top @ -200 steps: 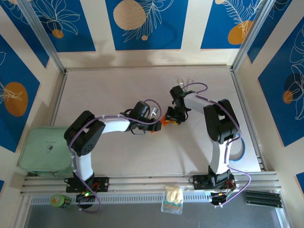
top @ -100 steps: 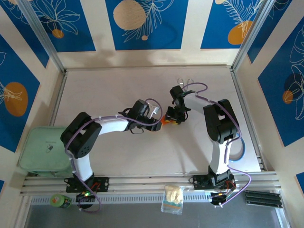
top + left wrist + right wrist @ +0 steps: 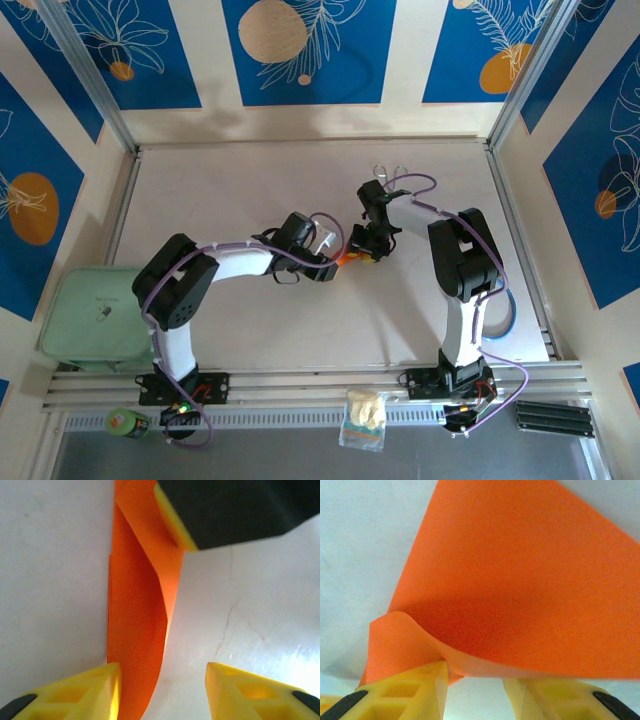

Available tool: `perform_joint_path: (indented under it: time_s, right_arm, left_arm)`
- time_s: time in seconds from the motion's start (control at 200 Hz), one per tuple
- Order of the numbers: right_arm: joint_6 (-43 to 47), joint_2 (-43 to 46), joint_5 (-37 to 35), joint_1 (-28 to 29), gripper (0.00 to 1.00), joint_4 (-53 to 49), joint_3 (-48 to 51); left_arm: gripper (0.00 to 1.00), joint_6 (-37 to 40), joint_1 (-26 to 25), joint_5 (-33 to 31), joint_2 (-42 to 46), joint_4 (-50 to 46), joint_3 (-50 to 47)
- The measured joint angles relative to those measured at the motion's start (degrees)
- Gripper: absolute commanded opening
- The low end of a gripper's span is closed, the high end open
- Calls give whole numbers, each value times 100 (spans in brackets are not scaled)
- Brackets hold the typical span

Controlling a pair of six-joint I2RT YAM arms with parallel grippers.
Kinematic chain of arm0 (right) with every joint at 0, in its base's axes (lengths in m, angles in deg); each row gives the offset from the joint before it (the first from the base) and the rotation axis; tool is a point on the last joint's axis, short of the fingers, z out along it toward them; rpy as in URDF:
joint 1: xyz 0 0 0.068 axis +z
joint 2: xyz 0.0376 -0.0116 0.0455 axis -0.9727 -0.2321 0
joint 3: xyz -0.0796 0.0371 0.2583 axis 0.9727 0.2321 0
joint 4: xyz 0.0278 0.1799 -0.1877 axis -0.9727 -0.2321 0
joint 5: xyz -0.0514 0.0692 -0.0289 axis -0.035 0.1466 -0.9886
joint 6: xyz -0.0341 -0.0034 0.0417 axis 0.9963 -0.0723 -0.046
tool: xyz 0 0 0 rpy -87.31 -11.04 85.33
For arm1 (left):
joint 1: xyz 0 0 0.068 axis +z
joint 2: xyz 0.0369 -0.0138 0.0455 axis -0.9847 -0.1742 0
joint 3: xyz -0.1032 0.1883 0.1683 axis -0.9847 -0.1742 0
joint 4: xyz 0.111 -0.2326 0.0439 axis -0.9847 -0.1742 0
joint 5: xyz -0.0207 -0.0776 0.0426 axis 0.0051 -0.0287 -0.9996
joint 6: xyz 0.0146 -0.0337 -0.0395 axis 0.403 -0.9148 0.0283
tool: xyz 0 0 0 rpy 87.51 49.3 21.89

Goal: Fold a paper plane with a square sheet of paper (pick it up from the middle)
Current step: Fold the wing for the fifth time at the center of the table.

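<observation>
Left tool point(image 3: 162, 690) has edged in over the paper point(image 3: 135, 630) and widened a touch, jaws apart astride its raised flap, nothing clamped; right tool point(image 3: 475, 695) is apart too, resting on it mid-counter point(image 3: 50, 580) – flap looks ready to crease.

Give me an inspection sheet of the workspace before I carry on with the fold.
Surface: white table, faint hairline marks.
Job's things: orange paper, folded, one flap curling up, lying between the grippers.
Clutter: metal tongs at far side; tape roll at right edge; green case off left edge.
Grippers: left gripper open, paper beside one finger; right gripper at the curled flap, grip unclear.
Cables: purple cables along both arms, no snag seen.
Surroundings: blue patterned panels.
</observation>
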State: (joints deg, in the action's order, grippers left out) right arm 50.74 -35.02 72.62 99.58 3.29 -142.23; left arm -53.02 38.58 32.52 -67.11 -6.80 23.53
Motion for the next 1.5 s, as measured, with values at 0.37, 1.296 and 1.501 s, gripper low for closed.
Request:
perform_joint_path:
  time_s: [0.37, 1.296, 1.501]
  right_arm:
    - [2, -2, 4, -9, 40, 0, -2]
    - [4, -28, 310, -151, 40, 4, 2]
    - [4, -31, 328, -157, 40, 4, 2]
  left_arm:
    - [38, 503, 0, -90, -297, -299, 348]
    - [50, 1674, -2, 85, 7, -142, 262]
    - [49, 2385, -35, 109, -7, -140, 286]
